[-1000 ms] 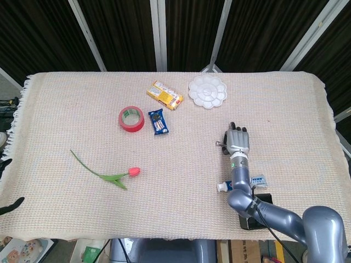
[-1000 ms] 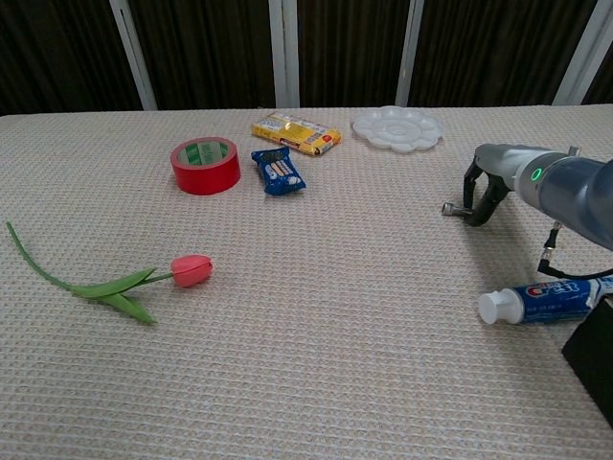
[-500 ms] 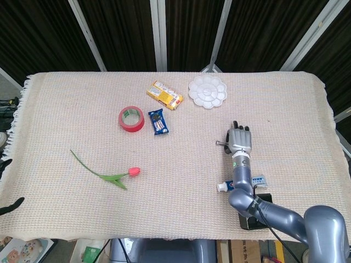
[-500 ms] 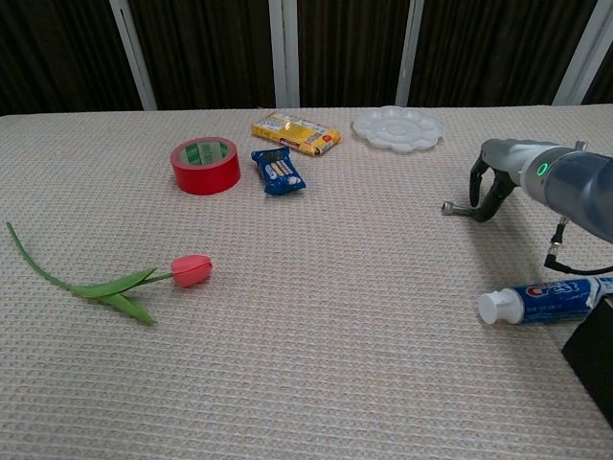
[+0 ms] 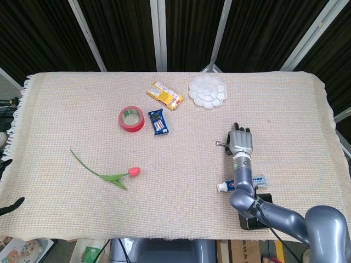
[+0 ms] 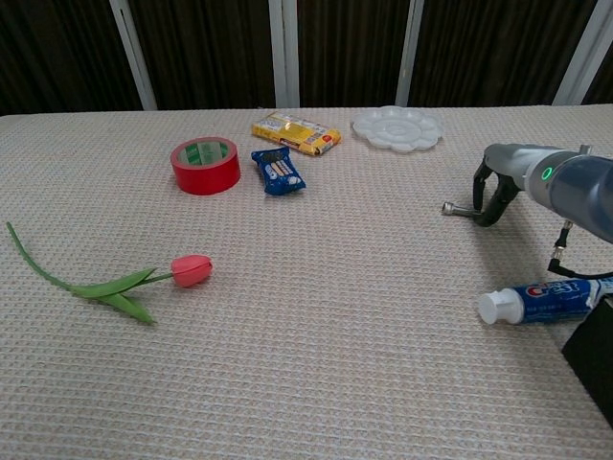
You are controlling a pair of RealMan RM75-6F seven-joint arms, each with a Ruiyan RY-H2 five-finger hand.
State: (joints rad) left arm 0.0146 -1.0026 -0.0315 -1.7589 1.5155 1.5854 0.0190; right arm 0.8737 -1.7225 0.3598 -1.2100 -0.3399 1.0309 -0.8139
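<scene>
Between the earlier frames and this one, only the right robot hand (image 5: 239, 142) (image 6: 498, 187) had moved: it had drifted slightly toward the right edge of the surface (image 5: 66, 120) (image 6: 316, 364), while every object kept its place.

Nearest the robot, a black box (image 5: 255, 219) (image 6: 592, 359) sat at the near right edge. Just beyond it lay a toothpaste tube (image 5: 226, 187) (image 6: 541, 300), white cap pointing left, with the right forearm passing over it in the head view. The right robot hand hovered low over the cloth a little farther out, empty, fingers curved downward and apart, a metal tool sticking out to the left from under it; the tool was the thing nearest to it.

On the near left lay a tulip (image 5: 133, 172) (image 6: 191, 269), pink bud pointing right, green stem trailing left.

Farther out, left of centre, a red tape roll (image 5: 131, 119) (image 6: 205, 165) lay flat. Just to its right was a blue snack packet (image 5: 158, 121) (image 6: 279, 171), and beyond that a yellow packet (image 5: 164, 95) (image 6: 296, 133), lying aslant. A white palette (image 5: 207, 91) (image 6: 397, 127) stood farthest, to the right of the yellow packet.

Only the head view showed the left robot hand.
</scene>
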